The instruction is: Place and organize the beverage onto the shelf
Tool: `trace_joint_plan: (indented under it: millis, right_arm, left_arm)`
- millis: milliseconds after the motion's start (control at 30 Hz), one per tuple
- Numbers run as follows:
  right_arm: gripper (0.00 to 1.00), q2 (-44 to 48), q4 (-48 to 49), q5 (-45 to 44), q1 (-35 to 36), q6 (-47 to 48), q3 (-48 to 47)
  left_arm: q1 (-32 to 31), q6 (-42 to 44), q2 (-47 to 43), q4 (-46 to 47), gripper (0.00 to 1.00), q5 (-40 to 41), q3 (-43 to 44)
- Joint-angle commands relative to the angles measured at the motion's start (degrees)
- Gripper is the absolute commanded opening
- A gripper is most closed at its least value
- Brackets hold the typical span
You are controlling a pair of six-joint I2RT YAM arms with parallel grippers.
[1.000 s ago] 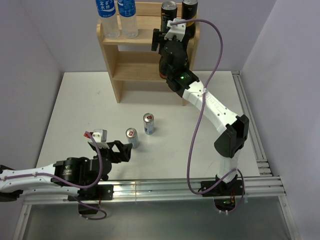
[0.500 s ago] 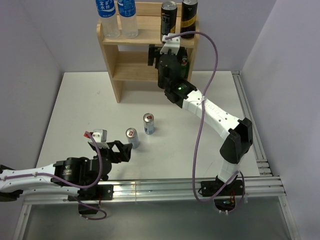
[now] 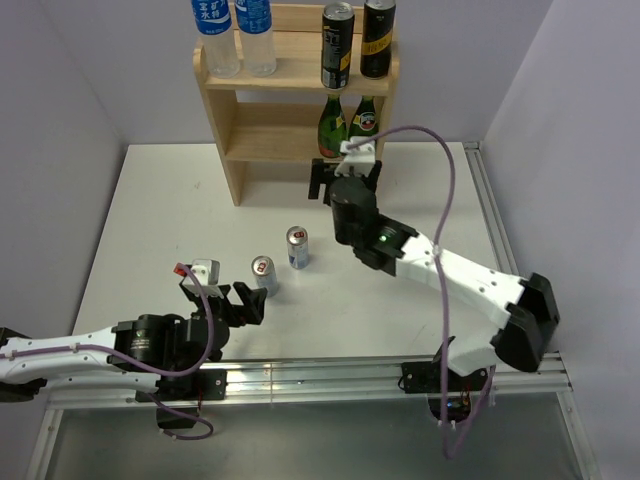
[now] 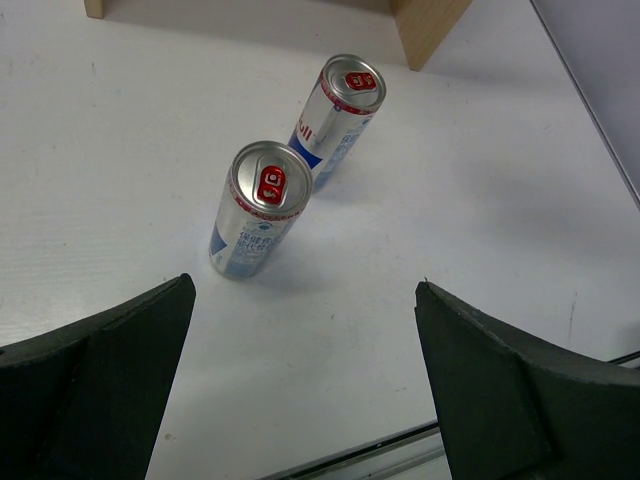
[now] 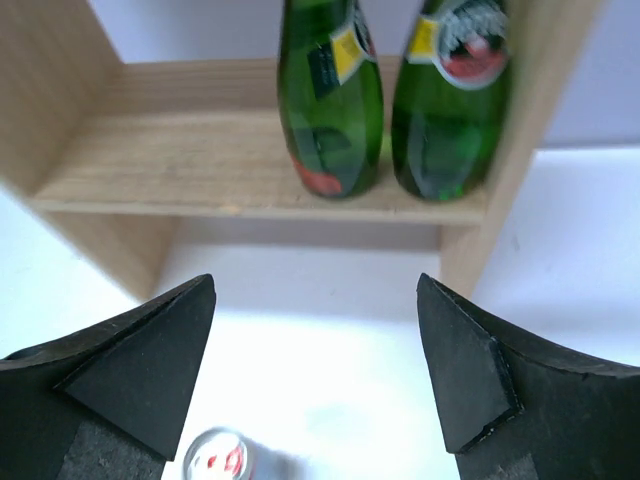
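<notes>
The light-wood shelf (image 3: 270, 152) stands at the back. Its top tier holds two water bottles (image 3: 211, 35) (image 3: 254, 30) and two black-and-gold cans (image 3: 337, 45) (image 3: 377, 38). Two slim silver cans (image 3: 264, 275) (image 3: 297, 247) stand upright on the table; both show in the left wrist view (image 4: 258, 210) (image 4: 338, 118). My left gripper (image 3: 240, 302) (image 4: 304, 285) is open and empty, just short of the nearer can. My right gripper (image 3: 345, 183) (image 5: 315, 282) is open and empty, in front of the shelf's lower tier (image 5: 150, 160), with one silver can (image 5: 217, 458) below it.
Two green glass bottles (image 3: 331, 125) (image 3: 365, 120) stand at the right end of the lower tier, close ahead in the right wrist view (image 5: 330, 100) (image 5: 455, 100). A shelf foot (image 4: 425, 25) shows beyond the cans. A metal rail (image 3: 350, 372) runs along the near table edge.
My right gripper has drawn back from the top tier, down and toward me, leaving the black-and-gold can standing there. My left gripper is still just short of the nearer silver can.
</notes>
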State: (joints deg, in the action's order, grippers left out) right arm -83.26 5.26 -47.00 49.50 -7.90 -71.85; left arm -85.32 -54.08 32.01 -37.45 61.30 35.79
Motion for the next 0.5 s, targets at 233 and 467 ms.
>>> trace_joint_plan:
  millis: [233, 467]
  right_arm:
    - [0.88, 22.61, -4.82, -3.98, 6.31, -20.92, 24.03]
    - [0.87, 32.97, -14.13, -4.94, 8.07, -27.69, 31.68]
  left_arm:
    - [-0.37, -0.31, 5.85, 1.33, 0.99, 0.84, 2.17]
    - [-0.29, 3.46, 18.52, 13.53, 0.99, 0.84, 0.78]
